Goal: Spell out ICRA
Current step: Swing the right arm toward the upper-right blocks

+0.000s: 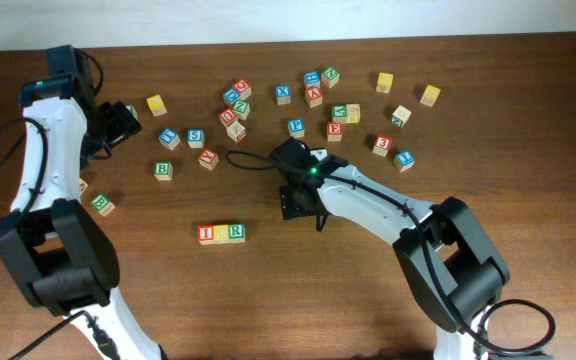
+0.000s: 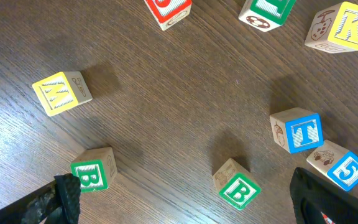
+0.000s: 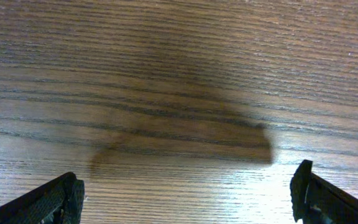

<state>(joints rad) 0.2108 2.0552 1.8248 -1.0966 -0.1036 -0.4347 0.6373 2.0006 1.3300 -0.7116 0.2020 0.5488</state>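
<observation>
**Overhead and wrist views, lettering task.** A block row (image 1: 221, 233) of three touching cubes is laid flat on the wooden surface (image 1: 118, 290). Its left end is formed by a red I block (image 1: 206, 234) and its right end by a green R block (image 1: 235, 232). The letter on the middle cube is too small to be read.

The right end effector (image 1: 299, 203) is seen to the right of the row and slightly above it in the overhead view, apart from the R block. It is released. In the right wrist view its fingers (image 3: 48, 202) are spread to the lower corners, and only bare wood grain and a shadow are framed between them.

The left end effector (image 1: 120, 124) is held well up and left of the row. It is likewise released and grasps nothing, its dark tips being shown wide apart in the left wrist view.

In that view several cubes are shown, all lying up and left of the row:
- a yellow W block (image 2: 61, 92)
- a green B block (image 2: 94, 169)
- a second green B block (image 2: 237, 185)
- a blue T block (image 2: 297, 130)
- a blue 5 block (image 2: 340, 165)

The remaining loose blocks (image 1: 318, 100) are scattered above and up-right of the row, well apart from it.
</observation>
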